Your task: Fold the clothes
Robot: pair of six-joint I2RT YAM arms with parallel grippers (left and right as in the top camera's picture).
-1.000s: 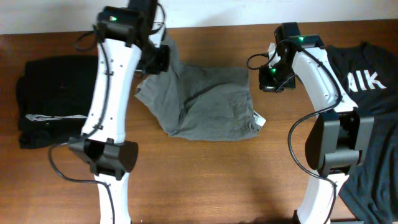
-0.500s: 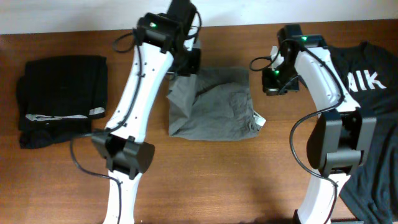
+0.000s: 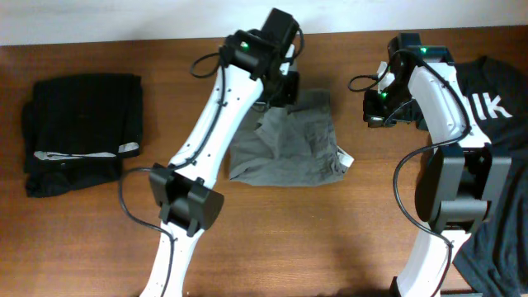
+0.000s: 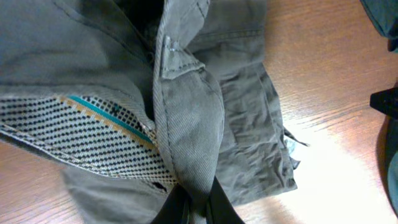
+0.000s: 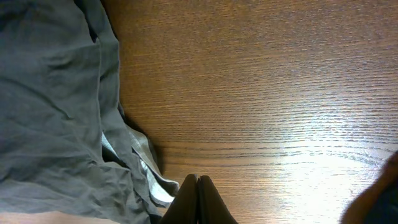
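Two grippers noted. Left gripper (image 4: 196, 200) clenched on a fold of the shorts (image 3: 290, 150), mid-table, at their 12 o'clock edge. Right gripper (image 5: 197, 186) closed, empty, over bare table (image 3: 330, 235) at their 2 o'clock. Judgement: carry the fold low toward 3 o'clock, align the edges, then release.

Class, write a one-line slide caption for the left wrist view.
Left claw pinches a fold of grey-khaki shorts, patterned inner lining exposed, over the wooden table.
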